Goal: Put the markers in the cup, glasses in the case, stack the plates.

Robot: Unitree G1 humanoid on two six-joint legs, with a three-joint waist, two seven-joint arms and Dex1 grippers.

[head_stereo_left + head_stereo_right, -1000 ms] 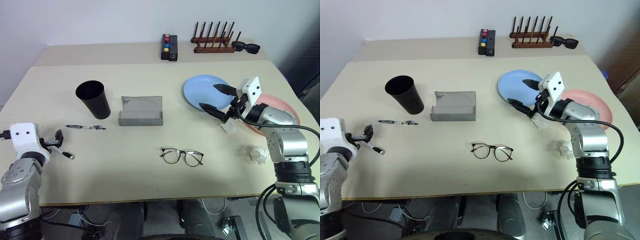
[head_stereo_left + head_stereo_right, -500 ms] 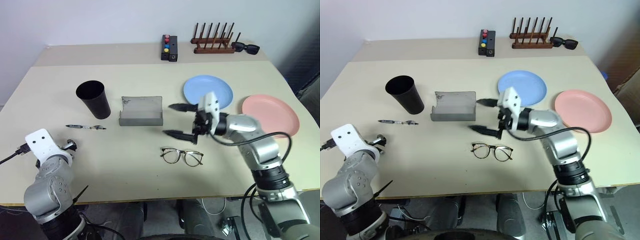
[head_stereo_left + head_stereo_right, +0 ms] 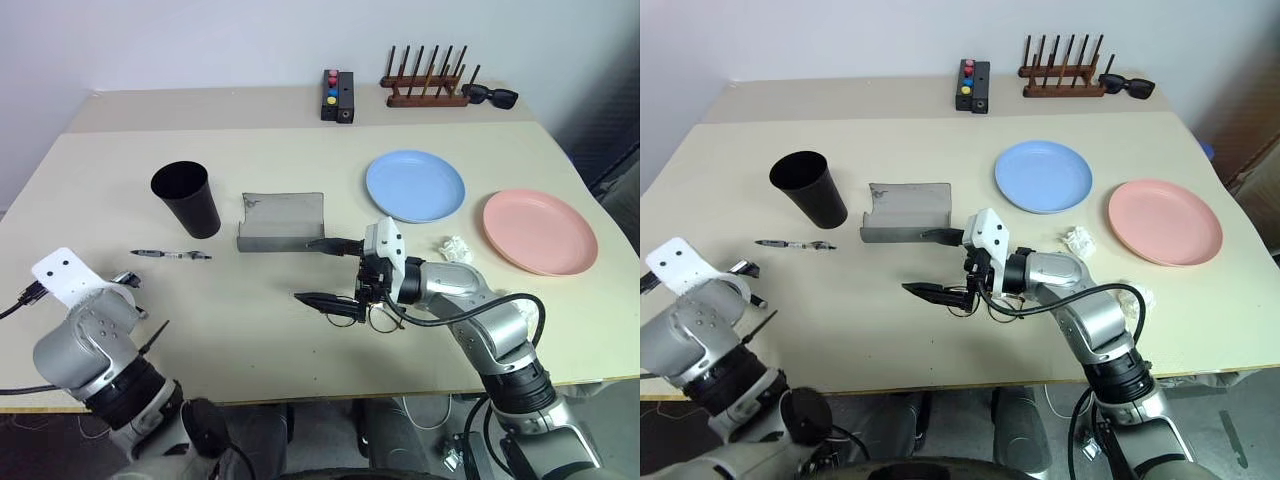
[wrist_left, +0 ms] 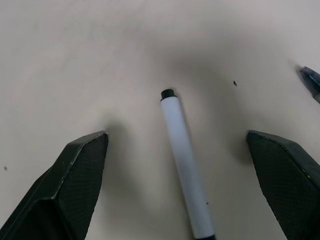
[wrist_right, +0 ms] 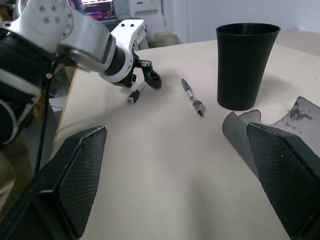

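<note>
Counter (image 3: 300, 200) surface, pale beige, carries everything, with a raised strip along its far edge. On that strip stand a wooden peg rack (image 3: 428, 82), black sunglasses (image 3: 491, 95) beside it, and a small black box with coloured buttons (image 3: 339, 95). The salmon pink plate (image 3: 540, 231) lies near the right edge and the light blue plate (image 3: 415, 186) lies just left of it, the two apart and unstacked. The grey case (image 3: 281, 224) sits open near the middle, and the black cup (image 3: 186, 199) stands upright to its left. The right pincer (image 3: 325, 272) reaches leftward just in front of the case, its jaws spread wide and empty; the glasses (image 3: 385, 318) lie on the counter beneath its wrist, largely hidden by it. The left pincer (image 4: 185, 165) points down at the near left of the counter, jaws wide apart and holding nothing, straddling a white marker (image 4: 185, 165) that lies flat between its fingers without touching either. A pen (image 3: 170, 255) lies flat in front of the cup, apart from it. A crumpled white scrap (image 3: 455, 248) sits between the plates, nearer the front.
</note>
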